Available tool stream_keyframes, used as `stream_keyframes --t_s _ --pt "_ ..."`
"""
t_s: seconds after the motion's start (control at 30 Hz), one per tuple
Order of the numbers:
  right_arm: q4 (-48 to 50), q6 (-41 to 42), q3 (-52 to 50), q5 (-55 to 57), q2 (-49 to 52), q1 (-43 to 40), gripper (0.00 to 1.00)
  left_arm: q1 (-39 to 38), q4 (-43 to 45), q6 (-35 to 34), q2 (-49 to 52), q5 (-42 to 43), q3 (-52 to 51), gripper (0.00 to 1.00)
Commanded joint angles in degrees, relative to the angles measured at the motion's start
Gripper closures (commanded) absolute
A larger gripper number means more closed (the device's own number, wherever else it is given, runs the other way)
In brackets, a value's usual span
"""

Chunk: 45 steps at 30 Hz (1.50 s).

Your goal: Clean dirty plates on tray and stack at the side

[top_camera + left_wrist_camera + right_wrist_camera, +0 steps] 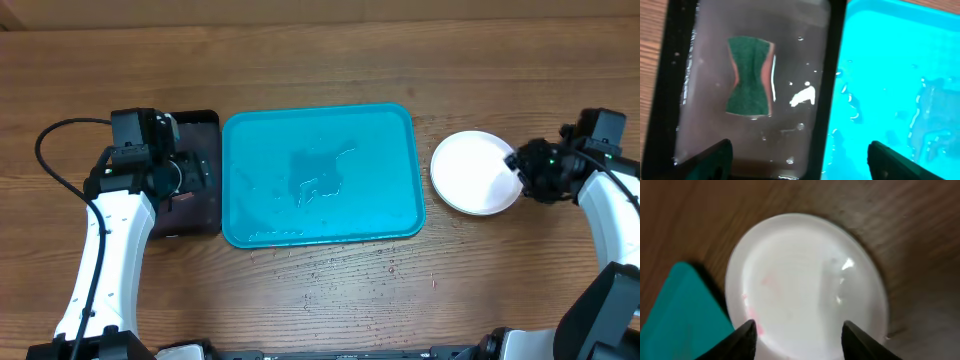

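The round white plastic plate (470, 172) is lying directly beneath the released right gripper (797, 327), beside the turquoise plastic tray (400, 215); the released left gripper (800, 145) is hovering far off.

My left arm (105, 250) has a smooth white shell along its long link, with black joint housings above it and a boxy black block at the wrist. A thin black cable (38, 150) loops out from that wrist in a wide arc. My right arm (610, 210) has the same white shell over black joints, and a small green light (551, 157) glows on its wrist. Up close, the fingers (710, 160) of my left gripper (799, 162) and my right gripper (799, 337) are matte black wedges.
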Motion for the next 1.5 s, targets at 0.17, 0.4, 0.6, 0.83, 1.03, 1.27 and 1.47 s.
stream_keyframes --t_s 0.17,0.4,0.6,0.83,1.03,1.27,1.47 --pt "4.39 -12.83 0.5 -7.1 -0.02 12.52 0.11 -1.88 3.26 1.33 -0.92 4.09 -0.46 0.03" --pt "-4.07 -14.23 1.51 7.13 -0.04 23.23 0.0 -2.69 -9.53 -0.37 -0.94 3.67 -0.46 0.0" --pt "-8.59 -14.19 1.38 7.54 -0.98 24.0 0.0 -2.69 -16.94 0.37 -2.08 3.61 -1.14 0.0" --pt "-3.58 -14.29 -5.05 8.46 -13.73 24.0 0.0 -2.75 -9.68 1.38 -18.47 3.78 -11.41 0.0" --pt "2.43 -15.72 -12.9 11.3 -32.17 24.0 0.0 -2.69 -3.32 2.64 -37.42 3.37 -20.33 0.0" --pt "2.29 -15.74 -13.88 13.97 -43.08 24.0 0.0 -2.69 -0.59 2.84 -45.97 2.67 -22.43 0.0" --pt "2.32 -15.72 -13.88 13.94 -43.08 24.0 0.0 -2.69 -1.07 2.86 -45.88 2.67 -22.43 0.0"
